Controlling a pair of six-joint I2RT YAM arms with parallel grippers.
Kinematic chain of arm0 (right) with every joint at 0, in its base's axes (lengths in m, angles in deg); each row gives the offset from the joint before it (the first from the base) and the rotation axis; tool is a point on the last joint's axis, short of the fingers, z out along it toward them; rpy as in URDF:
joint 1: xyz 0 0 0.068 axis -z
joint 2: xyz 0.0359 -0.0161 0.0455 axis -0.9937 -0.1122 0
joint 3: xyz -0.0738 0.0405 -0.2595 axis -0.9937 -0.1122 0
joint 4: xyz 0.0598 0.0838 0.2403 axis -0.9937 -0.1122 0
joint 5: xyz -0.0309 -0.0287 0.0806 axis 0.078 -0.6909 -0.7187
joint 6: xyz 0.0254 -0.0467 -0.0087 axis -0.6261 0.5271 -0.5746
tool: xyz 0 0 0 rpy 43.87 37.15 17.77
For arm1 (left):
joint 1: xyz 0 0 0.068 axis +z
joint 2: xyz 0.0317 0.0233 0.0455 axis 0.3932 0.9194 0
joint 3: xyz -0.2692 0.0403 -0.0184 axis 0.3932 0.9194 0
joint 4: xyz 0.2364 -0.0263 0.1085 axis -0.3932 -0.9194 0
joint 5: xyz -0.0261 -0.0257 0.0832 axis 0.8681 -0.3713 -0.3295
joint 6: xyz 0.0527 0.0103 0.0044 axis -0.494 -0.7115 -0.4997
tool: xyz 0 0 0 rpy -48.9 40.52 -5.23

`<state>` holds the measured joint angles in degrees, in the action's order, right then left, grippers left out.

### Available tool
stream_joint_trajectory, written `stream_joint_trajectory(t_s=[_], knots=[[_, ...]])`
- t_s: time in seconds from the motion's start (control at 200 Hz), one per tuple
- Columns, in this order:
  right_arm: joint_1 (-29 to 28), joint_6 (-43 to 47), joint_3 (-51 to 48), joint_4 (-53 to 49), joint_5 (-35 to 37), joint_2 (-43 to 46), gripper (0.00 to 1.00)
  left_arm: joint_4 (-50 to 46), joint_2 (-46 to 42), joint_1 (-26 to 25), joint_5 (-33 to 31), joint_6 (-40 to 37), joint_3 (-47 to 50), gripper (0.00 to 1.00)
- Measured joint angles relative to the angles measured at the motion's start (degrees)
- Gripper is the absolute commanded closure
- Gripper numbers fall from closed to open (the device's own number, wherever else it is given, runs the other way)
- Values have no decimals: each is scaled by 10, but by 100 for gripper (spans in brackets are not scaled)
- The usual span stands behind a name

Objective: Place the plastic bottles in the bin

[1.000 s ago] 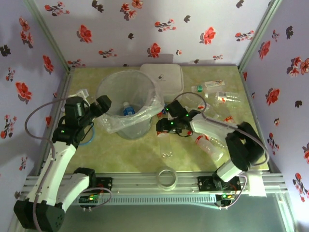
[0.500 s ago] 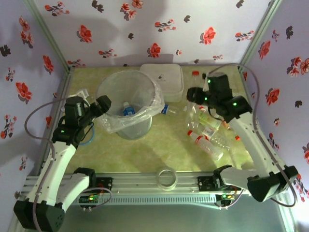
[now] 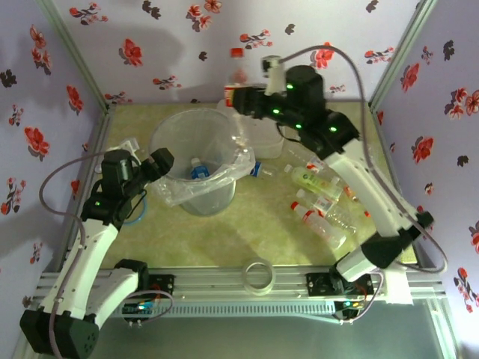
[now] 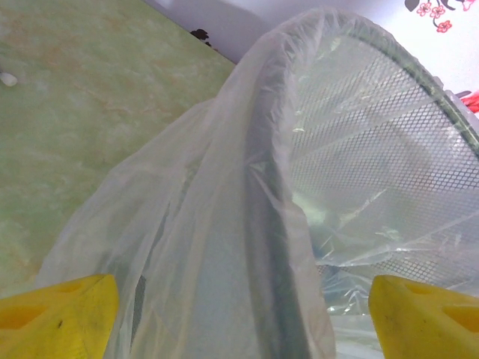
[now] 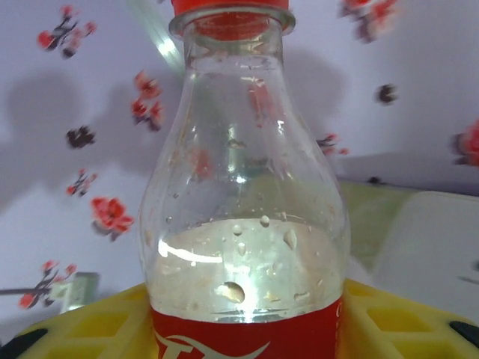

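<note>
Right pincer (image 3: 239, 98) grips a red-capped bottle (image 5: 243, 187) aloft — near the bin (image 3: 202, 196).

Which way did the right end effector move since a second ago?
Yes, the right end effector moved from beside the bin back to over the far-left corner of the white box, gripping a red-capped bottle.

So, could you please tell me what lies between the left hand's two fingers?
The bin's rim, draped in its clear bag, runs between the yellow fingers of the left hand; the left wrist view shows it.
</note>
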<state>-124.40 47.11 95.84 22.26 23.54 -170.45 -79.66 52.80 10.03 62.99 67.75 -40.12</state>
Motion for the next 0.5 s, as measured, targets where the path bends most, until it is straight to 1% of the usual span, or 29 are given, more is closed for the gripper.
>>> stream_joint_trajectory(t_s=[0.115,0.235,0.39,0.5], knots=[[-42,16,53,-17,7,-73,49,0,0,-3,0,2,0,12],[-71,40,90,-54,25,-136,49,0,0,-4,0,2,0,12],[-85,59,100,-99,38,-190,48,0,0,-5,0,2,0,12],[-89,71,104,-131,51,-222,46,0,0,-5,0,2,0,12]])
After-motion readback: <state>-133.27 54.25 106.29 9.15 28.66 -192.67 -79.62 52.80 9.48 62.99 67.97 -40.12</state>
